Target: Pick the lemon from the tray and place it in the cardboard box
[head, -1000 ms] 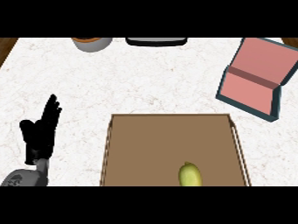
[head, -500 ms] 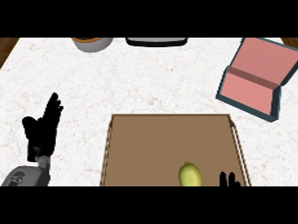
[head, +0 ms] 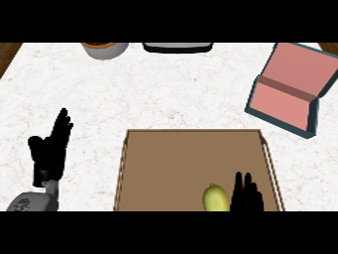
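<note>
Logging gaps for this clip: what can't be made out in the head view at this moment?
- Right hand: only the fingers show; the lower edge cuts off the rest.
- Lemon: its lower end is cut by that edge; contact with the hand cannot be told.
- Tray: near rim cut off.
- Bowl and dark object: cut by the upper edge.

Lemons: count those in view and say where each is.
1. The lemon lies in the tray near its lower edge, just left of the right hand. The box shows none, though the hand could hide something.
</note>
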Robot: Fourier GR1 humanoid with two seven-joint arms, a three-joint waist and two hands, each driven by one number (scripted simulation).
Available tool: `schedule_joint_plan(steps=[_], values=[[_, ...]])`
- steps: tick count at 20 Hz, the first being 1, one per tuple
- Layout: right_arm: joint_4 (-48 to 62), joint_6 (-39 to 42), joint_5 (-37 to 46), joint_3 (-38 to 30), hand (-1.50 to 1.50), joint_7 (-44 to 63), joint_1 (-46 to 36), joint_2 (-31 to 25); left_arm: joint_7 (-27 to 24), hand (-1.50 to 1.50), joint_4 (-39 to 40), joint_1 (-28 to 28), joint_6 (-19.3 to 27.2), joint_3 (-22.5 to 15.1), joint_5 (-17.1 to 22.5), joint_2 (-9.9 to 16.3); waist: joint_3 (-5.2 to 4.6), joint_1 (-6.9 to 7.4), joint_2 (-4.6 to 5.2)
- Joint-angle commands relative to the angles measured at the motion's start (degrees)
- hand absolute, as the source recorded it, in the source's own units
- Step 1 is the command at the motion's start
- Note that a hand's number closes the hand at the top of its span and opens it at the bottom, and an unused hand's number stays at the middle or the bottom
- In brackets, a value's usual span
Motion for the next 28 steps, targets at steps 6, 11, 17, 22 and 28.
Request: schedule_joint_plan(steps=[6, 11, 17, 22, 28], values=[[4.6, -2.8, -4.2, -3.7, -1.5, 4.0, -5.7, 0.8, 0.2, 0.0, 1.5, -1.7, -2.2, 3.4, -0.4, 0.6, 0.0, -0.15, -0.01], [6.6, -2.6, -5.7, -4.9, 1.5, 2.9, -7.3, 0.8, -1.2, 0.0, 1.9, -0.4, -2.3, 3.3, -1.7, -1.3, 0.0, -0.15, -0.02], [11.8, -9.7, 1.8, -5.5, 1.5, -1.0, -8.3, 0.8, -0.5, 0.0, 0.3, 0.3, -2.9, 3.8, -2.4, -2.0, 0.01, -0.08, -0.08], [9.5, 6.6, -6.6, -4.7, 1.5, -7.7, -12.7, -1.0, 3.6, 0.0, 0.9, -5.0, -1.6, 3.5, -3.7, -2.5, -0.01, 0.09, 0.18], [8.0, 26.2, -21.4, -1.3, 1.5, -18.1, -15.0, -8.6, 1.1, 0.0, 0.2, -1.7, -3.9, 2.8, -2.7, -2.5, -0.08, 2.46, 0.79]])
